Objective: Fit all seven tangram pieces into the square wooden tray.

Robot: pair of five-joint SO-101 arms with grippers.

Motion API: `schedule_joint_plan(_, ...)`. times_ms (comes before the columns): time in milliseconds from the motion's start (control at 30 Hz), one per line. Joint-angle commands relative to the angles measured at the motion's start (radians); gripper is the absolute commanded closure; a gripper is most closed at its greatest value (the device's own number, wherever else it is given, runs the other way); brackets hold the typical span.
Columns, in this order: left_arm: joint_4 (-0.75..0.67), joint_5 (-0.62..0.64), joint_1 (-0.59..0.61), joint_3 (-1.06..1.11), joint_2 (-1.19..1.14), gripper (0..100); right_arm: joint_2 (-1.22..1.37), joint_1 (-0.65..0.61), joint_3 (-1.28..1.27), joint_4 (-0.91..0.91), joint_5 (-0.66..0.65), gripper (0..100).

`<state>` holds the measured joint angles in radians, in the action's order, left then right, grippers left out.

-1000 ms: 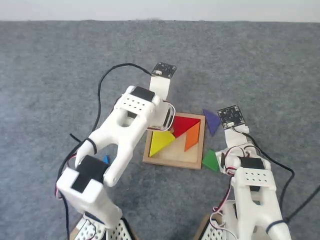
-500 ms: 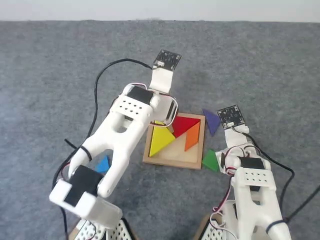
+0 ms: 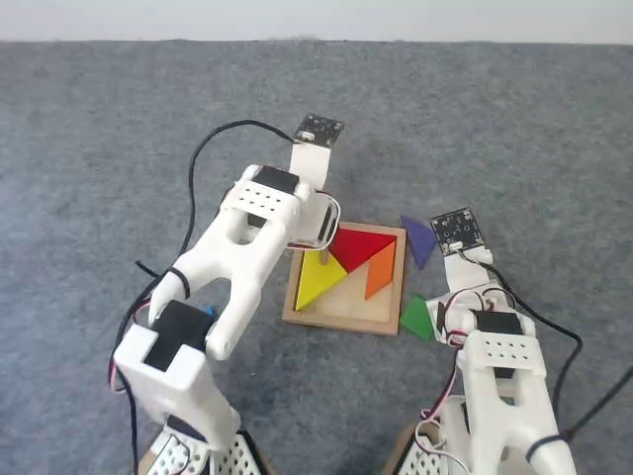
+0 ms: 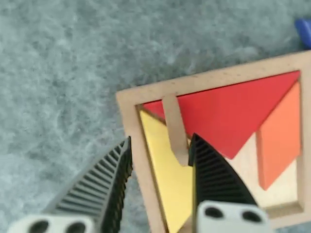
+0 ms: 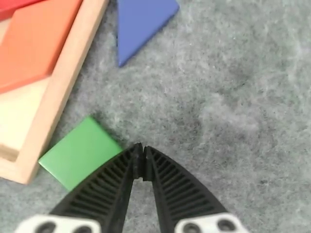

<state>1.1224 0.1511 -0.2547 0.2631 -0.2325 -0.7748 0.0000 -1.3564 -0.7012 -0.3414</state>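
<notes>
The square wooden tray (image 3: 343,317) lies mid-table and holds a yellow triangle (image 3: 315,283), a red triangle (image 3: 366,246) and an orange parallelogram (image 3: 381,270). My left gripper (image 4: 160,143) hangs open over the tray's far-left corner, its fingers astride the tray wall (image 4: 127,108) and the yellow triangle (image 4: 170,177). A thin wood-coloured strip (image 4: 176,130) stands along the seam between yellow and red; I cannot tell what it is. My right gripper (image 5: 140,156) is shut and empty on the carpet beside the green square (image 5: 80,153).
A purple triangle (image 3: 418,239) lies off the tray's far-right corner, and the green square (image 3: 417,317) lies at its near-right corner. A blue piece (image 3: 209,314) peeks out from under the left arm (image 3: 242,262). Grey carpet stretches all around.
The left arm's wrist swung toward the far side and back, ending over the tray's far-left corner. The blue piece, exposed half a second ago, is mostly covered again. The right arm kept still.
</notes>
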Motion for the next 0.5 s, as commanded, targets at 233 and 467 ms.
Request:
schedule_joint_plan(233, -0.063, -0.114, 0.014, 0.088, 0.101, 82, -0.021, -0.004, 0.003, 0.007, -0.012, 99.1)
schedule_joint_plan(467, -0.064, -0.146, 0.015, 0.087, 0.193, 82, -0.021, -0.004, 0.003, 0.007, -0.012, 99.1)
